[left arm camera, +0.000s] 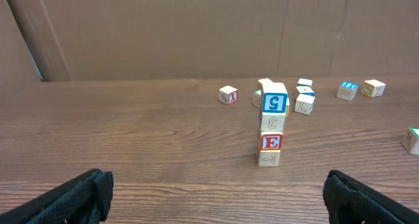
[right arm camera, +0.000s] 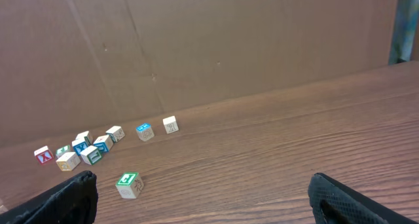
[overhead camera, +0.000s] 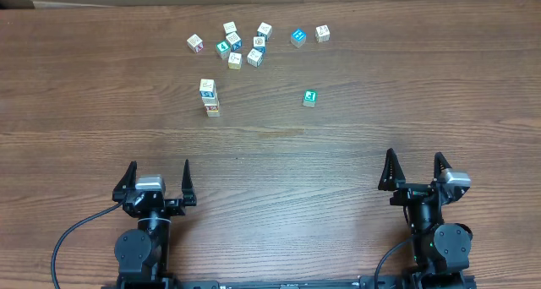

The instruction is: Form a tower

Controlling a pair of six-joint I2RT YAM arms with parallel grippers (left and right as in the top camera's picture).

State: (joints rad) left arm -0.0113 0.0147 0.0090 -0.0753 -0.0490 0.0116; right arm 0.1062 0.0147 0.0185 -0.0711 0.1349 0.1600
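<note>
tower [overhead camera: 210,97] stood upright on the wooden surface [overhead camera: 338,162], ahead of the left pincer [overhead camera: 159,165] | loose cubes [overhead camera: 245,44] lay beyond it | left pincer released, holding nothing | right pincer [overhead camera: 414,154] released, holding nothing

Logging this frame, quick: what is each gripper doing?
Left gripper: open, holding nothing.
Right gripper: open, holding nothing.
</note>
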